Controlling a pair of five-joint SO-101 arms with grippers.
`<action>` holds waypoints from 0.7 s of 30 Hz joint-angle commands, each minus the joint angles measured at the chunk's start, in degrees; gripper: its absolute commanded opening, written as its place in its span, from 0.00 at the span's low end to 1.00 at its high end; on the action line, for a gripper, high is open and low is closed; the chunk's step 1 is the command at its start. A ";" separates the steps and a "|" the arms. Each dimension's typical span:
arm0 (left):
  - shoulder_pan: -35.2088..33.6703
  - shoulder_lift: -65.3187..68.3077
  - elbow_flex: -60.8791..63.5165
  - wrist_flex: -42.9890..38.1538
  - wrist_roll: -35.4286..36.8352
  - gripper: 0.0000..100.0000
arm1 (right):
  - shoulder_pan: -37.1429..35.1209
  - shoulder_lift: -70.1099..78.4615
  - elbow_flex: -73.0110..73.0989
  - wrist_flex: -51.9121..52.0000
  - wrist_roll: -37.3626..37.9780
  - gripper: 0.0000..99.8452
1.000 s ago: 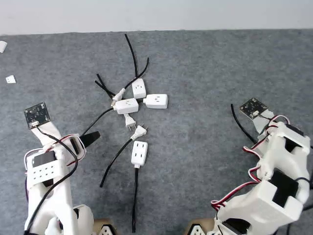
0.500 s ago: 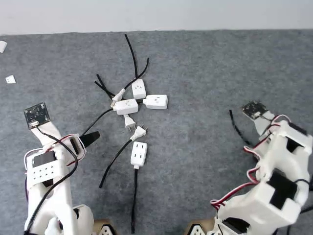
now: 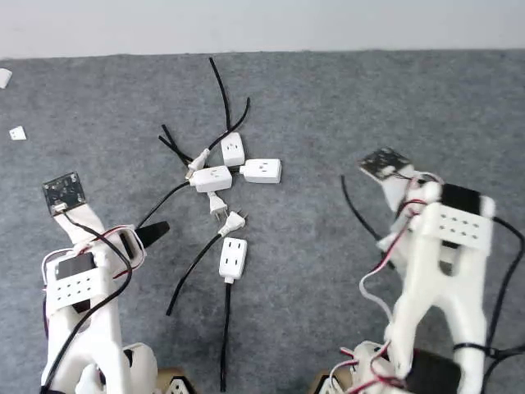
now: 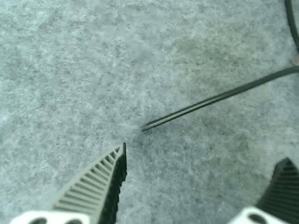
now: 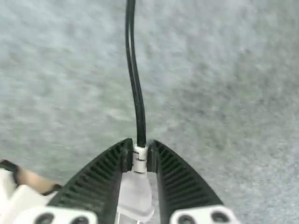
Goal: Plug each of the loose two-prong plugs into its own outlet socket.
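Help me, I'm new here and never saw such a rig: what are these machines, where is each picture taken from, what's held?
Two small robot arms side by side. The high view looks down on both: left arm, right arm. The other pictures come from a camera on each wrist, looking along its jaws. On the grey mat lie white outlet sockets and loose plugs on black cords. The left jaws stand open over bare mat beside a cord end. The right jaws are shut on a white plug.
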 commanded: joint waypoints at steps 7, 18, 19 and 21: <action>2.90 8.35 -5.85 2.37 -0.70 0.45 | -22.64 -11.47 -11.78 7.87 -19.96 0.01; 5.71 23.82 -17.36 16.18 -25.85 0.44 | -44.88 -9.71 -11.34 -2.86 -32.18 0.01; 6.51 23.21 -17.19 16.18 -26.02 0.44 | -45.23 -9.10 -10.02 -4.79 -32.09 0.01; 8.35 21.63 -15.96 15.74 -27.78 0.42 | -45.76 -8.04 -7.38 -8.92 -32.09 0.01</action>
